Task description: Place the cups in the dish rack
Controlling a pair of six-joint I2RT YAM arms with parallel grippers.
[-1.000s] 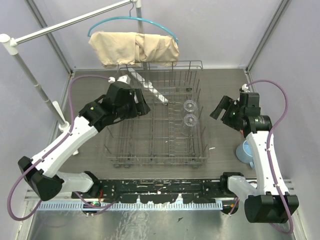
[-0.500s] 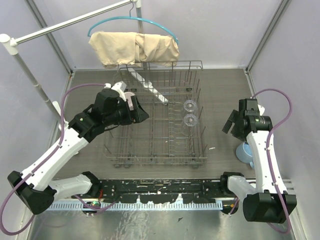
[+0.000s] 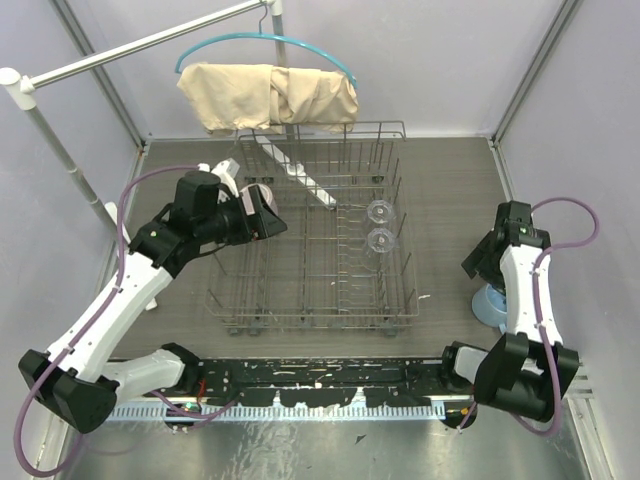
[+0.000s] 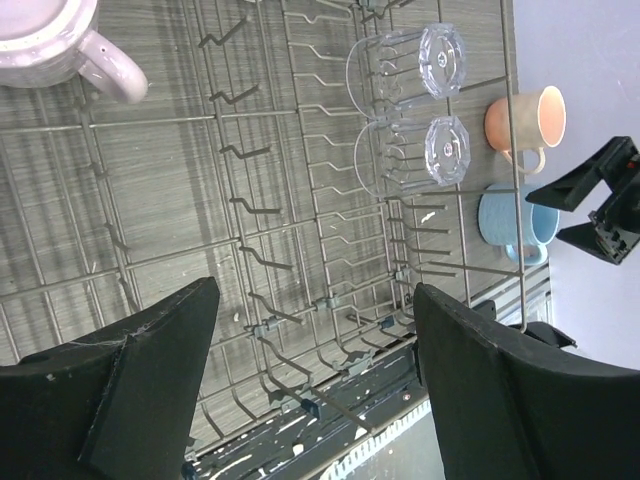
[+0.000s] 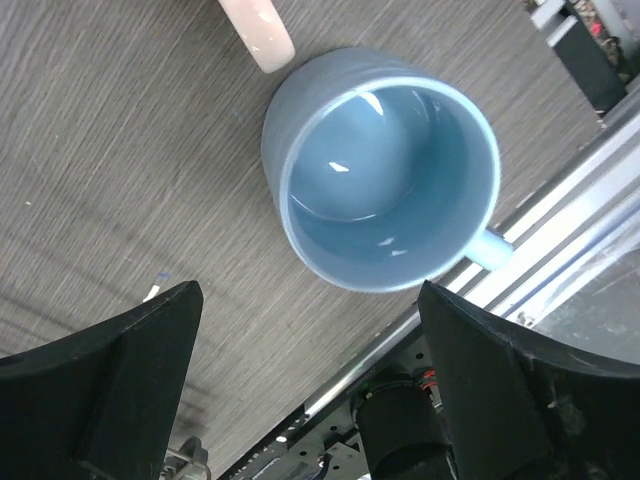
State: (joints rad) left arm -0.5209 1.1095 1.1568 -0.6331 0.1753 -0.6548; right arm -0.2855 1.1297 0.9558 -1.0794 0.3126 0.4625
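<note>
The grey wire dish rack stands mid-table. Two clear glass tumblers stand upside down in its right part, also in the left wrist view. The mauve-pink mug sits in the rack's far left. My left gripper is open and empty over the rack, beside that mug. My right gripper is open, right above the light blue mug, which stands upright on the table. The peach-orange mug stands just beyond it; only its edge shows in the right wrist view.
A beige cloth on a teal hanger hangs over the rack's far edge. A white pole stand is at the far left. A white bar lies in the rack's back. The black base rail runs along the near edge.
My left gripper has barely moved and is still beside the mauve-pink mug in the rack. My right gripper has moved right and nearer, over the light blue mug.
</note>
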